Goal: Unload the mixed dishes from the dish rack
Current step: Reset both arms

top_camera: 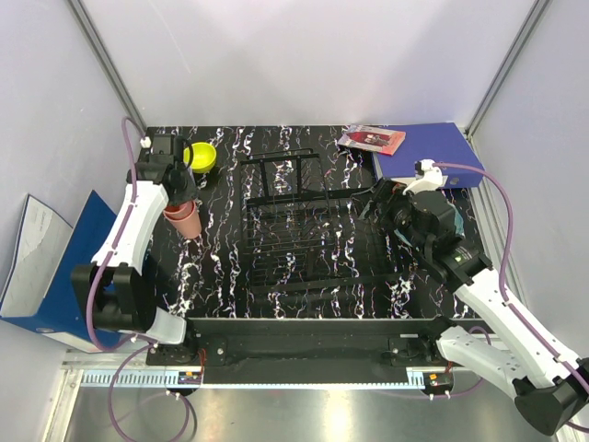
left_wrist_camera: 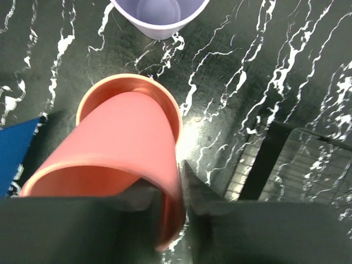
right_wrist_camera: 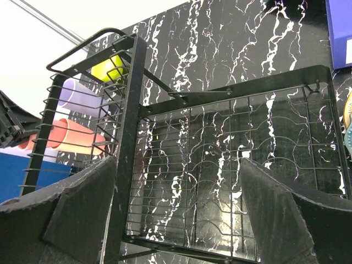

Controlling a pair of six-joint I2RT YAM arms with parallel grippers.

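My left gripper (top_camera: 181,198) (left_wrist_camera: 173,190) is opening at the wall of the pink cup (top_camera: 187,221) (left_wrist_camera: 126,137), one finger inside and one outside, left of the dish rack (top_camera: 304,241) (left_wrist_camera: 264,159). The lavender cup (left_wrist_camera: 159,14) stands upright on the table just beyond it; my arm hides it in the top view. The small yellow bowl (top_camera: 201,157) (right_wrist_camera: 107,69) sits at the back left. My right gripper (top_camera: 377,210) (right_wrist_camera: 177,162) is open and empty over the rack's right side (right_wrist_camera: 135,110). The rack holds no dishes that I can see. A sliver of a coloured plate (right_wrist_camera: 347,118) shows at the right border.
A blue binder (top_camera: 433,152) with a small red-patterned booklet (top_camera: 371,138) on it lies at the back right. Another blue binder (top_camera: 46,267) leans outside the table's left edge. The rack's upright divider (top_camera: 276,170) stands at its back left.
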